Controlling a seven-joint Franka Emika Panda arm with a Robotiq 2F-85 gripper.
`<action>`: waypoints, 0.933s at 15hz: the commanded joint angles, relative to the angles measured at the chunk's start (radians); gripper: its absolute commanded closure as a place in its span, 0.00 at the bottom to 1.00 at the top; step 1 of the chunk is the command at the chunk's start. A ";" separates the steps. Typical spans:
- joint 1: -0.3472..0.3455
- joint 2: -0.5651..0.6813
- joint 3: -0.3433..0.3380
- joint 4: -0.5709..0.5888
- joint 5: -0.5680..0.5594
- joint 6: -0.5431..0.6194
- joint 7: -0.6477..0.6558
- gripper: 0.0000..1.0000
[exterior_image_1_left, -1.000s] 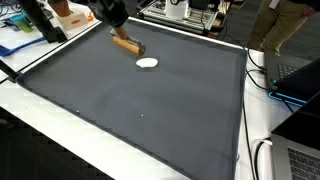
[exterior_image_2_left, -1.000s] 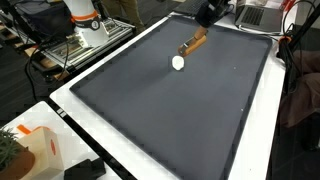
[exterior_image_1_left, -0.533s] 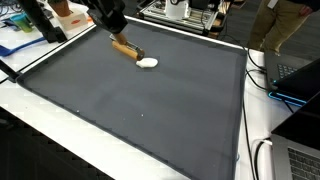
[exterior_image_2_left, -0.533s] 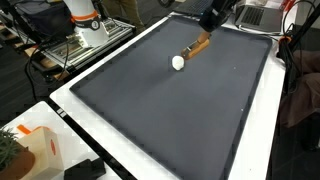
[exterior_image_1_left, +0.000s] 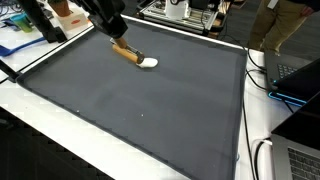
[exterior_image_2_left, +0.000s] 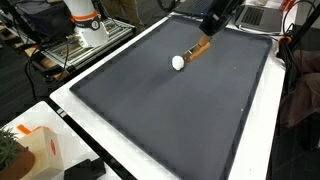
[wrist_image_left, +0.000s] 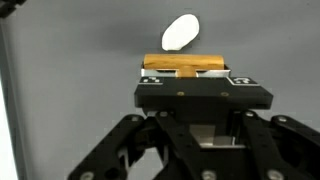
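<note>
Wrist view: grey mat (wrist_image_left: 60, 40) behind everything. The gripper (wrist_image_left: 188, 75) has its fingers clamped on a wooden stick (wrist_image_left: 185, 65) lying crosswise, with a white oval (wrist_image_left: 180, 32) on the mat just beyond. Only the exterior views show the stick tilted down, tip right at the oval, near the mat's far edge.
</note>
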 joint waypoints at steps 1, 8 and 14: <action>-0.004 0.055 0.005 0.064 0.016 -0.019 0.016 0.77; -0.002 0.123 0.009 0.130 0.019 -0.022 0.022 0.77; 0.009 0.168 0.003 0.177 0.005 -0.045 0.036 0.77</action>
